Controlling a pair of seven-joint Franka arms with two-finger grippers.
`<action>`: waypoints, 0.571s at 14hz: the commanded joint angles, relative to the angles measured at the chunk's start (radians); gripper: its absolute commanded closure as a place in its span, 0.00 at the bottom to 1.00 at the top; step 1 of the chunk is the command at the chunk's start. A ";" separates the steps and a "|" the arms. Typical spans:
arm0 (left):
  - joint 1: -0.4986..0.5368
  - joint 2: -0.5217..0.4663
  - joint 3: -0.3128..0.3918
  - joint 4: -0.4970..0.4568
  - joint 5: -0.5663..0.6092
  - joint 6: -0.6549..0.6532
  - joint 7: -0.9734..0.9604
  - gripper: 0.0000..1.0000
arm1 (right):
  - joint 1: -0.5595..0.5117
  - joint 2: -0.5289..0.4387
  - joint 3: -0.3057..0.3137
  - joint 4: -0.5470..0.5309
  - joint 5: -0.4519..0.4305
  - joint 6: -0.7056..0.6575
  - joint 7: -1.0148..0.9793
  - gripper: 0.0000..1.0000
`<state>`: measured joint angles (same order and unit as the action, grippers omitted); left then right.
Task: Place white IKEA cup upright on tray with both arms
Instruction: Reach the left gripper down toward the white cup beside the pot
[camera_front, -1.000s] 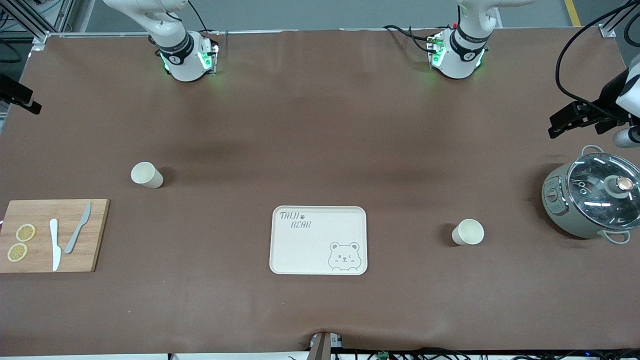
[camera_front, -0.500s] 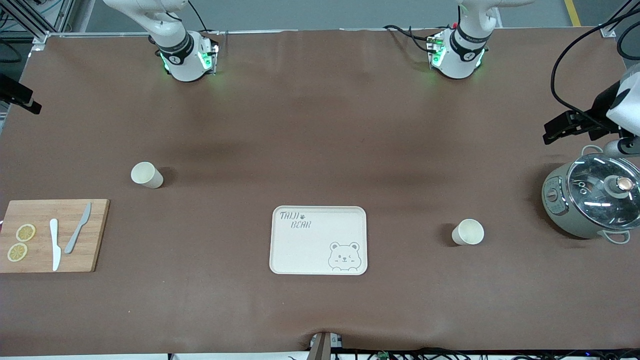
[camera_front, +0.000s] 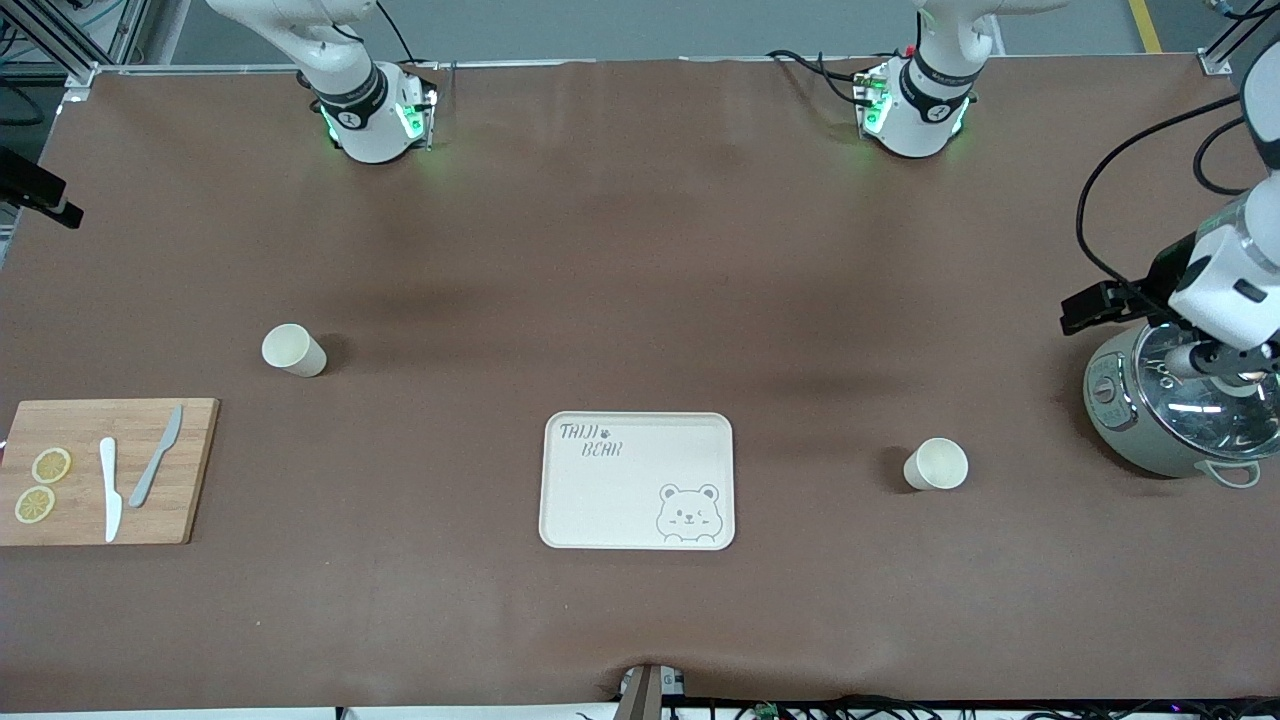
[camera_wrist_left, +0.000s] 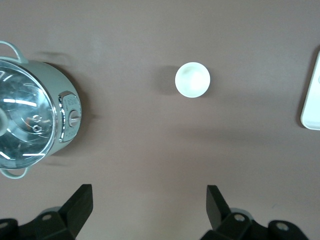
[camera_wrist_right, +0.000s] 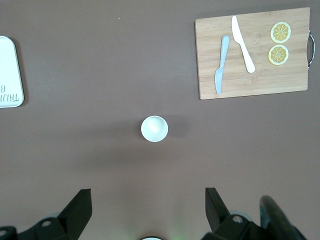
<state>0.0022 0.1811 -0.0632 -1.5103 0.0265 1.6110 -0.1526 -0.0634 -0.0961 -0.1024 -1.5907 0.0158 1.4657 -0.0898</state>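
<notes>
The cream tray with the bear drawing lies flat at mid-table with nothing on it. One white cup stands upright beside it toward the left arm's end, another white cup toward the right arm's end. My left gripper hangs open and empty high over the table between the first cup and the pot. The left arm's hand shows over the pot. High over the table, my right gripper is open and empty, above the second cup.
A grey-green pot with a glass lid stands at the left arm's end. A wooden cutting board with two knives and lemon slices lies at the right arm's end, nearer the front camera than the second cup.
The left arm's hand has come down a little from by the pot's back and now shows over the pot. The right arm, cups and tray have not moved.
</notes>
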 joint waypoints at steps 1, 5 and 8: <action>0.002 0.041 -0.006 -0.019 -0.002 0.045 -0.024 0.00 | -0.021 0.004 0.010 0.008 0.009 -0.008 -0.004 0.00; -0.004 0.084 -0.006 -0.054 0.006 0.162 -0.041 0.00 | -0.024 0.033 0.010 0.037 0.010 0.001 -0.007 0.00; -0.007 0.089 -0.007 -0.125 0.000 0.259 -0.056 0.00 | -0.036 0.064 0.010 0.044 0.010 -0.005 -0.008 0.00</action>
<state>-0.0023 0.2829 -0.0654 -1.5821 0.0265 1.8099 -0.1809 -0.0695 -0.0726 -0.1036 -1.5824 0.0158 1.4727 -0.0898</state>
